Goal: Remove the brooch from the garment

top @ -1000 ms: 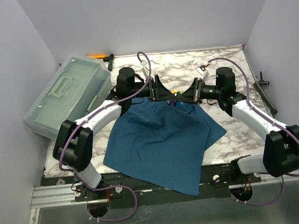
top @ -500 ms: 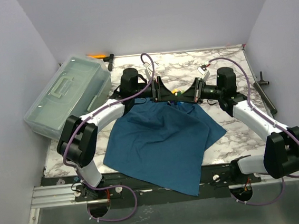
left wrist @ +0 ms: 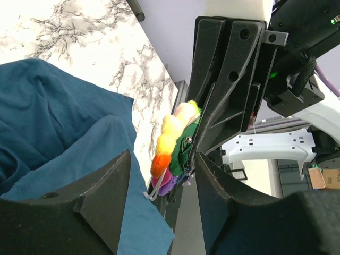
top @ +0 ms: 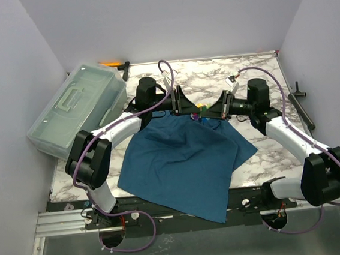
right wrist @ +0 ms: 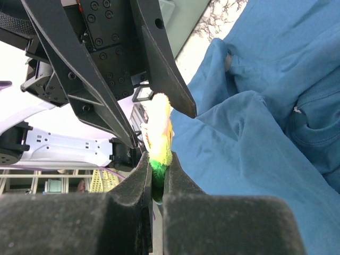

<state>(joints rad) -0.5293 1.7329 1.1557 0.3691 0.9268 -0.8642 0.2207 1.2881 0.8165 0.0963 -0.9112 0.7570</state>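
Left claw [top: 187,108]: spread wide, gripping nothing, fingers straddling brooch [left wrist: 172,143]. Brooch: edge-on between 2 claws, over far edge of shirt [top: 185,162], seemingly off cloth. Right claw [top: 209,111]: clamped on brooch, long axis along its fingers; likely draw rightward, away from shirt.

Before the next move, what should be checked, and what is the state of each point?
1. Right gripper shut on the brooch: ok.
2. Left gripper open around the brooch: ok.
3. Brooch apart from the garment in both wrist views: ok.
4. Left fingers not touching the brooch: cannot tell.
5. Garment resting on the table: ok.
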